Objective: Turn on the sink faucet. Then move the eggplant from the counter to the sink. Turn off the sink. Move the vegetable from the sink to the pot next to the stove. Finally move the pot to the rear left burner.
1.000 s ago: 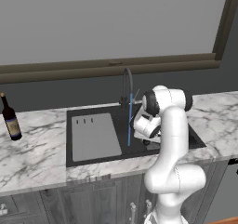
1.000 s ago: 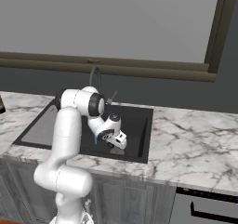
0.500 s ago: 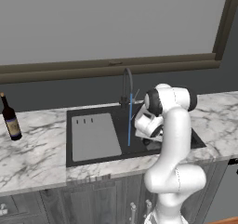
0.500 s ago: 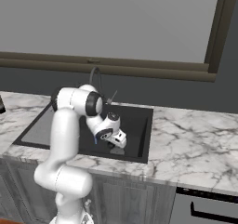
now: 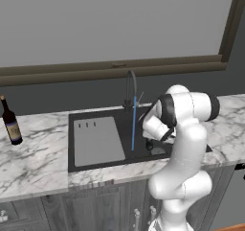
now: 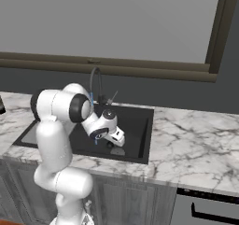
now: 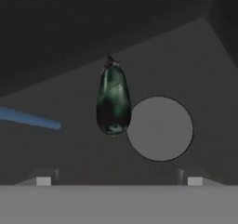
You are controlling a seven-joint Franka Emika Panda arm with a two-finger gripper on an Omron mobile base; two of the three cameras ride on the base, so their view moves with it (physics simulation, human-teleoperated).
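Note:
The dark green eggplant (image 7: 113,100) lies on the sink floor beside the round drain (image 7: 159,128), a little ahead of my fingertips (image 7: 43,181). My gripper (image 7: 119,181) is open with nothing between its fingers. It hangs low inside the black sink (image 5: 95,139), at the right end of the basin (image 6: 135,121). The arched faucet (image 5: 131,81) stands at the back rim and a thin blue water stream (image 5: 133,124) falls from it. That stream (image 7: 32,118) crosses the left of the hand view.
A dark wine bottle (image 5: 10,122) stands on the marble counter far left of the sink. Open marble counter (image 6: 191,140) stretches right of the basin, with an oven front (image 6: 207,207) below it. A window sill runs behind the faucet (image 6: 95,79).
The hand has shifted slightly inside the sink, and the elbow has swung a little. The water stream keeps running.

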